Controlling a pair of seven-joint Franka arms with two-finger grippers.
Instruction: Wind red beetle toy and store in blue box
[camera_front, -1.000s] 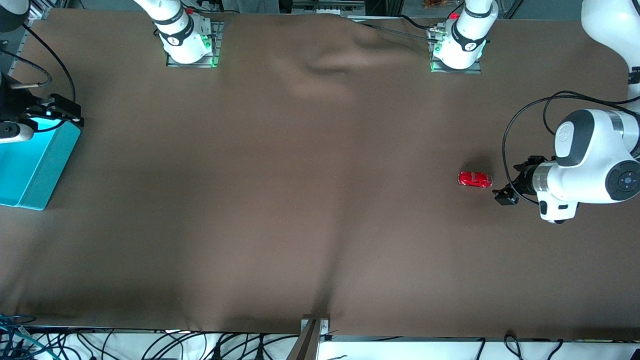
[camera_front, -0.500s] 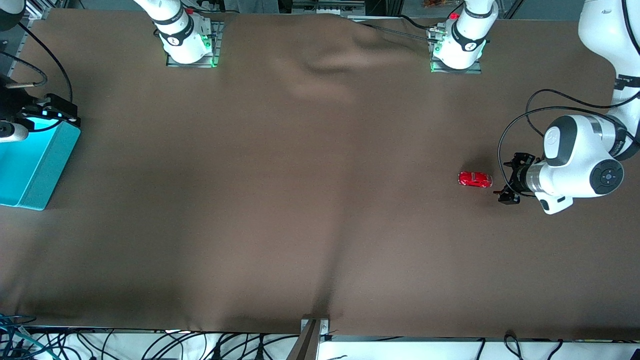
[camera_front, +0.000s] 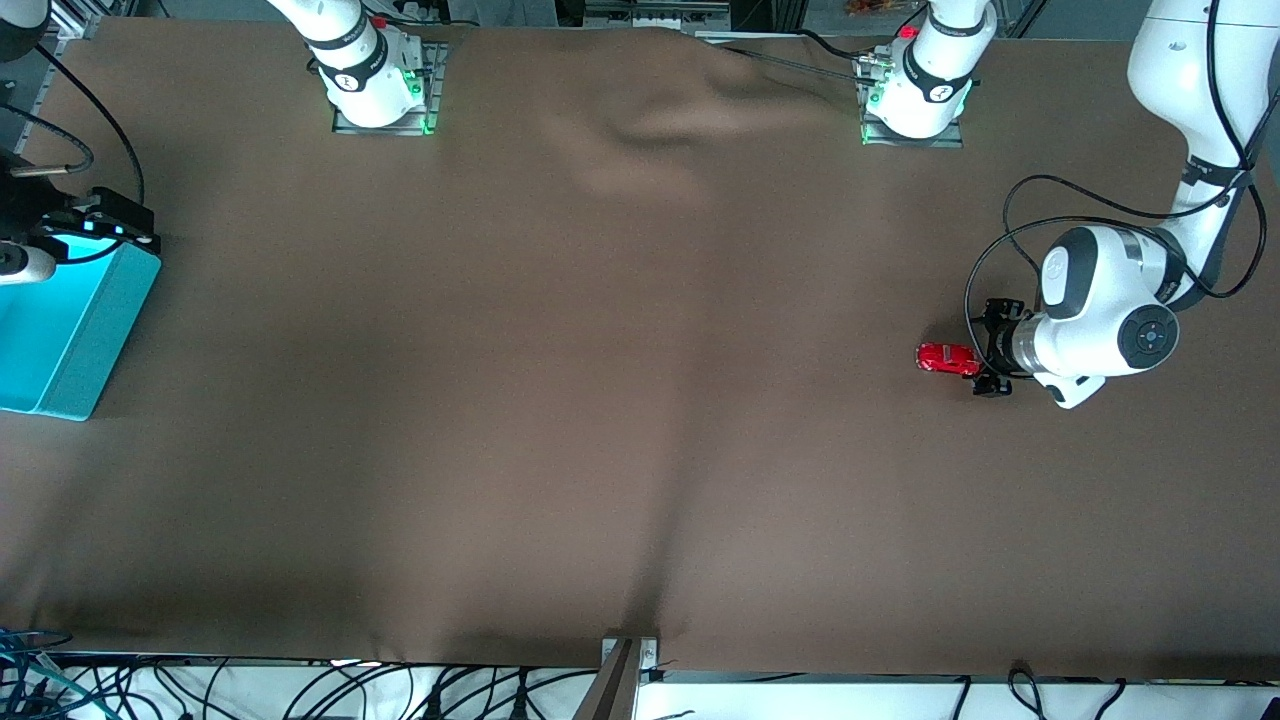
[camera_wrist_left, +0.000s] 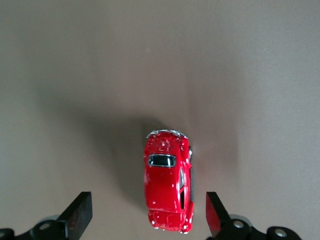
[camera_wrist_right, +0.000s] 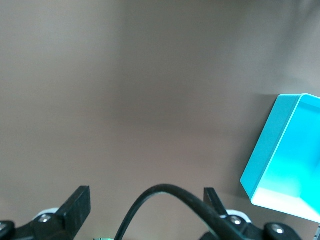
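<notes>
**A:** Start at the right arm's end of the table. What is there?

**B:** The blue box, an open-top turquoise bin with a bright cyan inside, standing on the brown tablecloth at the table's edge. The right gripper is over the box's corner that lies farthest from the front camera. In the right wrist view its fingers stand wide apart with nothing between them except a black cable looping across, and one corner of the box shows off to the side.

**A:** And taking the box as the landmark, where is the toy?

**B:** Well apart from the box, toward the left arm's end of the table, and a little nearer the front camera than the box's middle. The red beetle toy sits on its wheels on the cloth, alone.

**A:** Is the left arm on it?

**B:** Not gripping. The left gripper is down low at the toy's end that points away from the box. In the left wrist view the red toy lies lengthwise between the two fingers, which are spread wide, with clear cloth on either side of it. I see no contact.
</notes>
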